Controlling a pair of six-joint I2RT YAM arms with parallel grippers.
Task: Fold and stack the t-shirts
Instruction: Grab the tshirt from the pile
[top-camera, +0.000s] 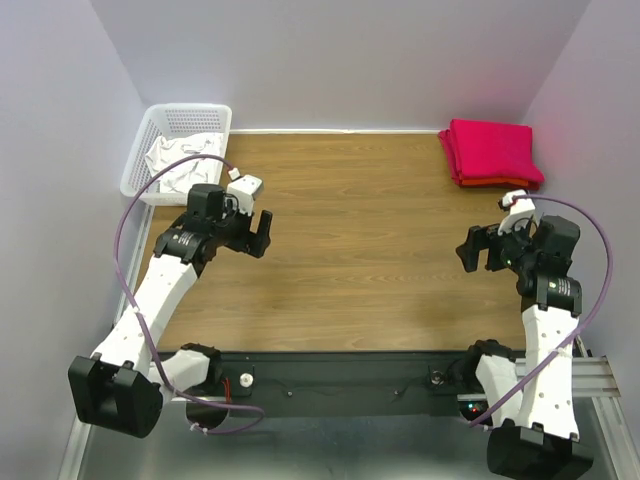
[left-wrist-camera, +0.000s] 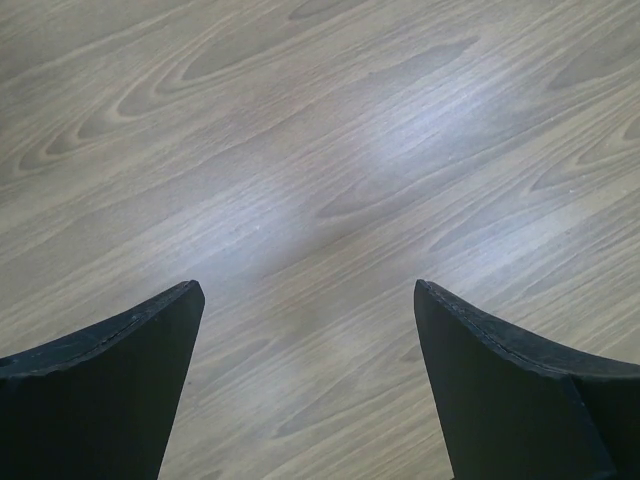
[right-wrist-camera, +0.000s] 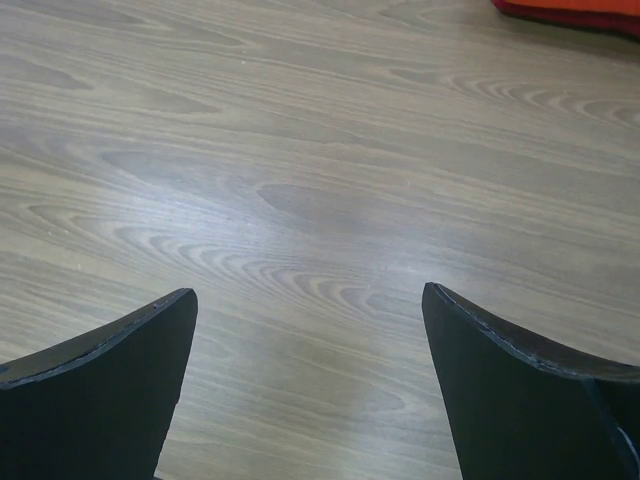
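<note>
A folded stack of red and pink t-shirts (top-camera: 492, 152) with an orange-red one at the bottom lies at the table's far right corner; its edge (right-wrist-camera: 575, 12) shows at the top right of the right wrist view. A crumpled white t-shirt (top-camera: 180, 157) lies inside the basket at the far left. My left gripper (top-camera: 252, 230) hovers open over bare wood near the basket, nothing between its fingers (left-wrist-camera: 110, 380). My right gripper (top-camera: 478, 251) is open too, over bare wood below the red stack, its fingers (right-wrist-camera: 520, 390) wide apart.
The white lattice basket (top-camera: 140, 160) stands at the far left corner against the wall. Purple cables loop from both arms. Grey walls close the table on three sides. A black rail (top-camera: 340, 375) with the arm bases runs along the near edge.
</note>
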